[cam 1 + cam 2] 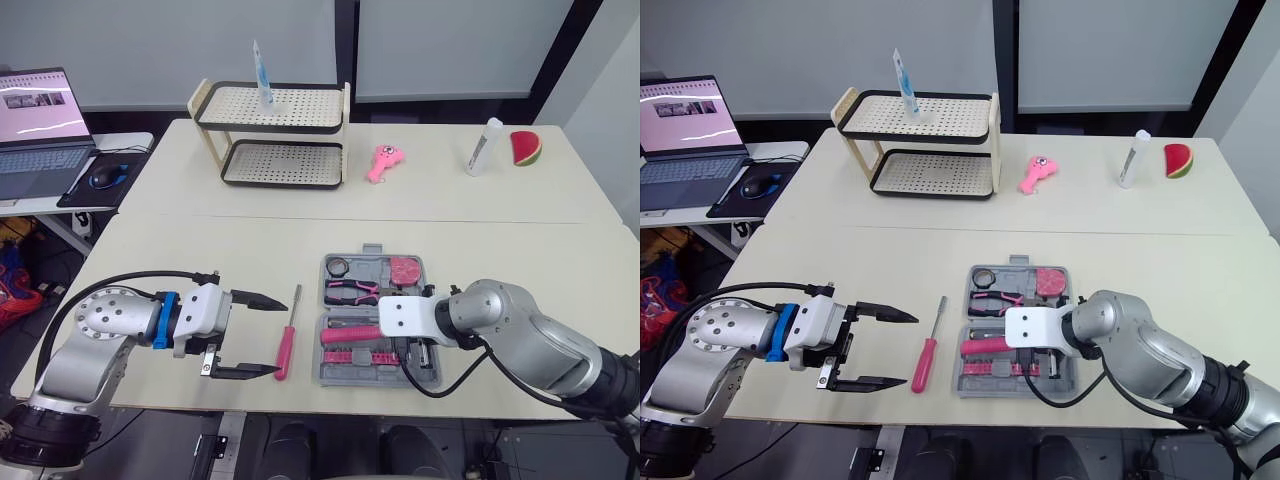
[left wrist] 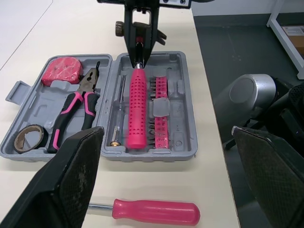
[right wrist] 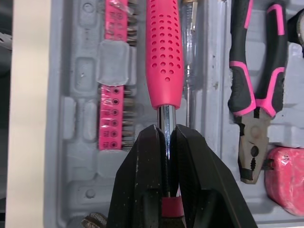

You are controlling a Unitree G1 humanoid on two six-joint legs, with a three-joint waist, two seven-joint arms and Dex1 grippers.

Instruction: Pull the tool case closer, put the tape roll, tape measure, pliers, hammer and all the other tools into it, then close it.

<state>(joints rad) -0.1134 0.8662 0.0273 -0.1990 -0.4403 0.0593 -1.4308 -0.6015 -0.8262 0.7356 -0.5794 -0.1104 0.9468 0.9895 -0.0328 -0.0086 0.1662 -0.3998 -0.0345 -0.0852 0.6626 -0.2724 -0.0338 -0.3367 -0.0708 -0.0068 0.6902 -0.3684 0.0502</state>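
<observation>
Found right gripper (image 3: 165, 130) pinched down to a sliver on the bare steel shaft of the pink dotted-grip hammer (image 3: 164, 57), just below the grip. Logged that hammer lying lengthwise in the open grey plastic tool case (image 2: 190, 118), between a strip of pink bits (image 2: 160, 114) and a slim clear-handled tester screwdriver (image 3: 190, 61). Saw left gripper (image 1: 275, 336) spread wide and holding nothing, over the cream table (image 1: 200, 250).

Could not make out the hammer head, mostly hidden behind the right fingers. Lost part of the loose pink-handled screwdriver (image 1: 287, 345) behind one left finger in the left wrist view. Could not tell whether the lower left fingertip touched its handle.

Placed the case on the near part of the table, directly under the right gripper and to the right of the left gripper, with the loose screwdriver between. Noted in the case's other half the black-and-pink pliers (image 2: 71, 109), dark tape roll (image 2: 27, 138) and pink tape measure (image 2: 61, 70).
</observation>
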